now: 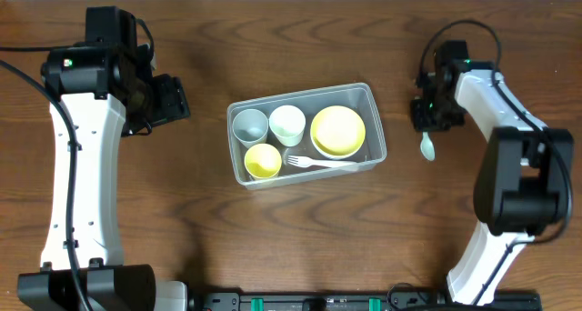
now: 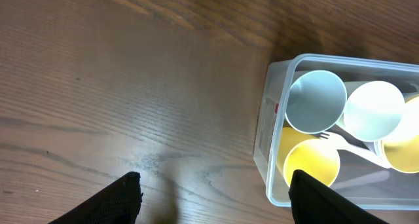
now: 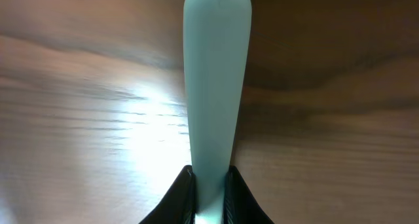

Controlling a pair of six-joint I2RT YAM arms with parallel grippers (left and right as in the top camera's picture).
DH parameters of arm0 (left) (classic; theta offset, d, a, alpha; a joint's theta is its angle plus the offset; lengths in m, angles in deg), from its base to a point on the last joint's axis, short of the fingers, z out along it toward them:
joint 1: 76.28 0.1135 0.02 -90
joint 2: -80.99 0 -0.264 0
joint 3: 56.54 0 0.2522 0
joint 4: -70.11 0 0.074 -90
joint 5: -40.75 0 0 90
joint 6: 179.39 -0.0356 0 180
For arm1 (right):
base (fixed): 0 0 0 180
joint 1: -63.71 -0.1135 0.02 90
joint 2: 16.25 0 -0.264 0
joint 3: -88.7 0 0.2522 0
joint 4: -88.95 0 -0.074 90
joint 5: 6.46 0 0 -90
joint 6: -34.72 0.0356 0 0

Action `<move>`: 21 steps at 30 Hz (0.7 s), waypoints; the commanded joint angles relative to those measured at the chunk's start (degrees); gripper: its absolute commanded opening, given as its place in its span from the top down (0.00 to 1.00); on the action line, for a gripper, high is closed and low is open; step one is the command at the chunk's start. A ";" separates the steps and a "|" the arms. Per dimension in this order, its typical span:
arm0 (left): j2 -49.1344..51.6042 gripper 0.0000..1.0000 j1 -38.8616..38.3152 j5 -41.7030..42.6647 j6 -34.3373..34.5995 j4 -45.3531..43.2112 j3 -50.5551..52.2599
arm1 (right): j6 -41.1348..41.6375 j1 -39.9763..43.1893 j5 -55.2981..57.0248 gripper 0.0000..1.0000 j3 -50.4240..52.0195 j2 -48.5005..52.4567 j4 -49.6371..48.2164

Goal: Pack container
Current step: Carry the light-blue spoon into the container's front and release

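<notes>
The clear plastic container sits mid-table and holds a grey cup, a white cup, a yellow cup, a yellow bowl and a white fork. It also shows at the right of the left wrist view. My right gripper is shut on a pale blue-green spoon, to the right of the container; the spoon's bowl end sticks out below the gripper. My left gripper is open and empty, left of the container.
The brown wooden table runs to a pale wall edge at the far side. Both arm bases stand at the table's near edge.
</notes>
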 commanded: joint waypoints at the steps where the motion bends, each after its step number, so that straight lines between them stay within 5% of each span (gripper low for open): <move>1: 0.24 0.27 0.24 -0.46 -0.13 0.20 0.24 | -1.38 -1.81 -7.19 0.99 -5.70 -11.37 -1.20; 7: 0.24 0.27 0.24 -0.46 -0.13 -0.02 0.24 | -20.31 -11.26 -13.33 0.99 -7.23 -21.92 -2.38; 13: 0.24 0.27 0.24 -0.44 -0.11 -0.07 0.24 | -40.26 -23.98 -13.25 0.99 -6.62 -21.84 5.77; 21: 0.24 0.27 0.24 -0.46 -0.13 -0.02 0.24 | -43.52 -32.44 -13.49 0.99 -2.12 -17.33 7.89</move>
